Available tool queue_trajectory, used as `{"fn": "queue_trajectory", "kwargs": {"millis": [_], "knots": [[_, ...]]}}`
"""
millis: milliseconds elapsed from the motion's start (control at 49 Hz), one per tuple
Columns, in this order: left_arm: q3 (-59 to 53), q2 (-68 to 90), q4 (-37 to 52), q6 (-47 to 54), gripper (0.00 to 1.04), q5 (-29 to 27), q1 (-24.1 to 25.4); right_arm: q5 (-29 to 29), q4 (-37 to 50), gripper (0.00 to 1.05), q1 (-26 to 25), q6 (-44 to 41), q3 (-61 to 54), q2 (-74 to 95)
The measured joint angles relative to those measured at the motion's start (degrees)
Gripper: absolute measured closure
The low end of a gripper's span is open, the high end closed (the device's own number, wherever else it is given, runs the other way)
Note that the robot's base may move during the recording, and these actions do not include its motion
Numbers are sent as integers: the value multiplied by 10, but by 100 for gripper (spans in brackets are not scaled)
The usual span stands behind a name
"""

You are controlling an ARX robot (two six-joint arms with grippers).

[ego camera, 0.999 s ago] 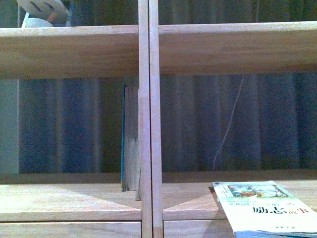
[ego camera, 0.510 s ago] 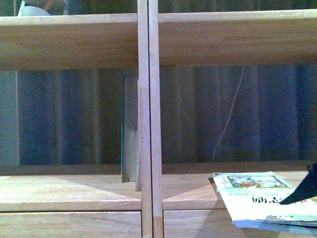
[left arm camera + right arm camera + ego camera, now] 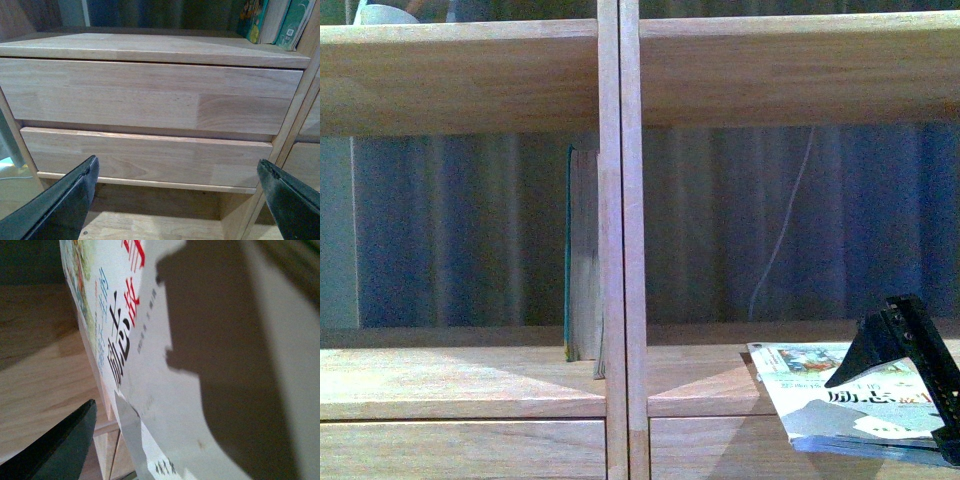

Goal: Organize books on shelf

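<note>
Up into the front view has come the right claw (image 3: 903, 350), black above the near right part of the white paperback (image 3: 815, 385). That book lies flat on the right-hand board of the shelf (image 3: 620, 200), its near end jutting past the board's front edge. From the right wrist only one finger (image 3: 60, 445) shows, just beside the cover's edge, so I cannot tell whether this claw is spread or pinching. The teal book (image 3: 569, 260) stands upright in the left compartment, against the centre upright. The left claw (image 3: 177, 200) is spread wide, holding nothing, facing two drawer fronts (image 3: 150, 95).
</note>
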Motion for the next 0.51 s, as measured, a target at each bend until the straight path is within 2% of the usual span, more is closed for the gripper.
{"fn": "queue_trajectory", "kwargs": {"millis": [449, 510], "knots": [[0, 0, 0, 0, 7, 0, 0, 28, 4, 7, 2, 3, 48, 27], [0, 0, 0, 0, 7, 0, 0, 28, 4, 17, 2, 3, 49, 27]]}}
